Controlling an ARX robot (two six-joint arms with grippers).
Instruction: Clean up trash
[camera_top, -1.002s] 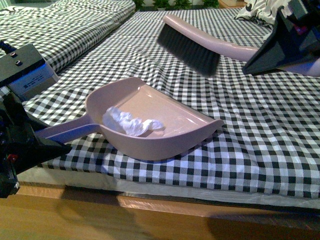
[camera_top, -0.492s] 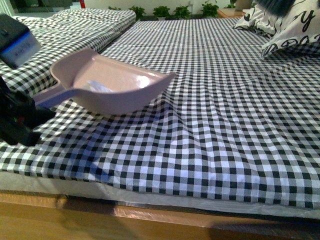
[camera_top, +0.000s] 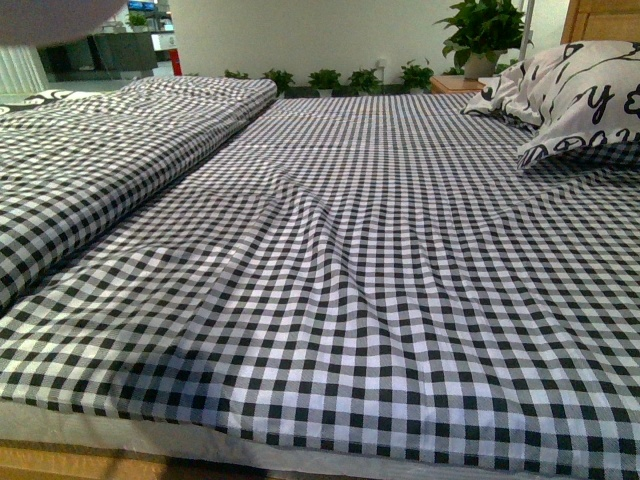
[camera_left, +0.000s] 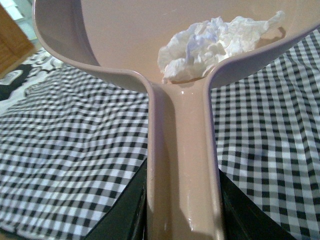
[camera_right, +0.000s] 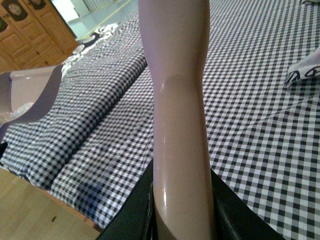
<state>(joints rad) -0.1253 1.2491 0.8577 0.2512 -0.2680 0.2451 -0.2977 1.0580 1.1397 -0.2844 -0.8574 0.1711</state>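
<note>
- the checked black-and-white bedspread covers the whole bed, rumpled into soft folds; a second checked quilt lies alongside it on the left.
- patterned pillows sit at the far right, potted plants along the white back wall.
- the left gripper is clamped on the handle of the pinkish dustpan, held above the bedspread.
- the trash, a crumpled white wad, lies inside the pan where the handle begins.
- the right gripper is clamped on the pinkish brush handle.
- wooden cabinets stand beyond the bed.
</note>
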